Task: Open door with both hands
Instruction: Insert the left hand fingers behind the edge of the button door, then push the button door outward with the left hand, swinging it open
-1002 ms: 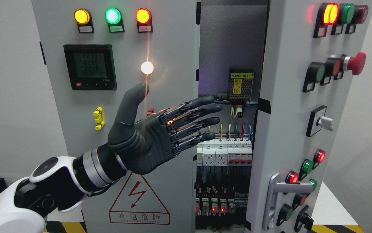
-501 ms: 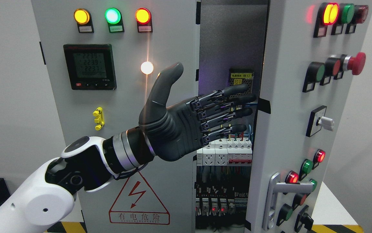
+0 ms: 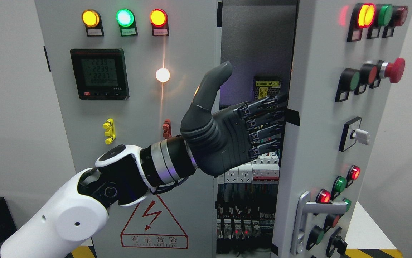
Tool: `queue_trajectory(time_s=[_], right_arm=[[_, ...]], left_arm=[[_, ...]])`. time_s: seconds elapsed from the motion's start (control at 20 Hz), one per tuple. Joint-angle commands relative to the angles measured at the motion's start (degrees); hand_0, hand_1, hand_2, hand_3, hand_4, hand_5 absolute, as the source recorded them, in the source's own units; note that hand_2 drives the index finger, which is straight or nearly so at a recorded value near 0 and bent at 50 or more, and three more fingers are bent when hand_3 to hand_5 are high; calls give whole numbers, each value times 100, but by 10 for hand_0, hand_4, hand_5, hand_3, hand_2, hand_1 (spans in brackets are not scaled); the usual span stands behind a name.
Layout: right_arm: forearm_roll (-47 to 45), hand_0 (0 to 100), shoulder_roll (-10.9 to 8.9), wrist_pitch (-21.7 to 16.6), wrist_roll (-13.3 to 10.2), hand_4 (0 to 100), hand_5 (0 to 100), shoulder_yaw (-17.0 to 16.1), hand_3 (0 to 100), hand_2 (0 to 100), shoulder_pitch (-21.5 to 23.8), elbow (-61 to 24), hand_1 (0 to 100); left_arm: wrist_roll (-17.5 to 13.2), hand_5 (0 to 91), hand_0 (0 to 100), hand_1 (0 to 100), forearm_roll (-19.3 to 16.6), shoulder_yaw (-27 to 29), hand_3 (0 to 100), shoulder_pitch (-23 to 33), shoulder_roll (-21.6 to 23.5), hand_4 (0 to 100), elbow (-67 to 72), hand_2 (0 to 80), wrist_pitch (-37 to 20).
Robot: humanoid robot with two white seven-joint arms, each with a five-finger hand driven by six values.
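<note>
The grey cabinet's right door [image 3: 316,150] stands partly ajar, showing the wiring and breakers [image 3: 248,173] inside. My left hand [image 3: 248,118], dark grey, reaches from the lower left across the gap. Its four fingers [image 3: 263,123] are stretched out straight with the thumb pointing up. The fingertips pass behind the right door's inner edge [image 3: 289,122] and are hidden there. The hand holds nothing that I can see. The door's silver lever handle [image 3: 308,215] sits low on its front, untouched. My right arm does not show.
The left door [image 3: 137,118] is closed, carrying three lit lamps, a digital meter [image 3: 99,73] and a hazard triangle [image 3: 154,225]. The right door front bears lamps, push buttons and a red emergency stop [image 3: 393,70]. A yellow power supply label [image 3: 267,89] shows inside.
My left arm has moved right and slightly up; the fingers went from in front of the opening to behind the right door's inner edge. The door has not visibly moved.
</note>
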Motion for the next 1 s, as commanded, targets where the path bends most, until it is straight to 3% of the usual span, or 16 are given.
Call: queue_trajectory(time_s=[0.0,0.35,0.95], right_arm=[[5,0,0,1,1,0,0,0,0,0,0,0,0],[5,0,0,1,1,0,0,0,0,0,0,0,0],[5,0,0,1,1,0,0,0,0,0,0,0,0]], left_arm=[[-2,0,0,0,2,-206,0,-109,-431,0,194,0,-10],[-2,0,0,0,11,-337,0,-215,-439,0,115,0,-1],[15,0,0,0,-77,-803,0,-311,-870,0,97,0,-10]])
